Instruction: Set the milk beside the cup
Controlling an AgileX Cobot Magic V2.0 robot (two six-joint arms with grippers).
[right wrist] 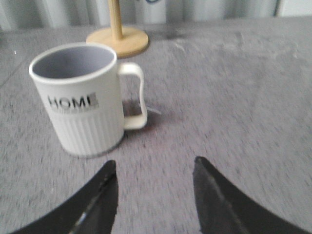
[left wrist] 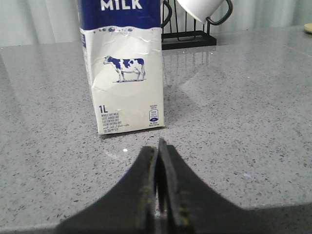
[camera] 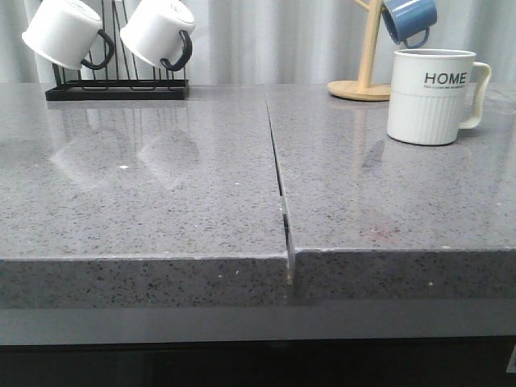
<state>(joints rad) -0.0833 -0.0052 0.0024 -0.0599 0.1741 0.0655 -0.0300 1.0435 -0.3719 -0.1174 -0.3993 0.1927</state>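
One milk [left wrist: 124,73], one cup [camera: 430,96], three hanging mugs [camera: 157,32]

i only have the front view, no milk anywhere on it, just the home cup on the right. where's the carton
Observer: The milk shows only in the left wrist view, standing upright on the countertop right ahead of the left gripper.
Operator: is the left gripper open for it
Observer: No, its fingers are pressed together and hold nothing.
Operator: and the right one
Observer: The right gripper is open and empty, facing the cup, whose handle is turned towards the bare countertop beside it.
Operator: anything in the cup
Observer: It looks empty from above in the right wrist view.
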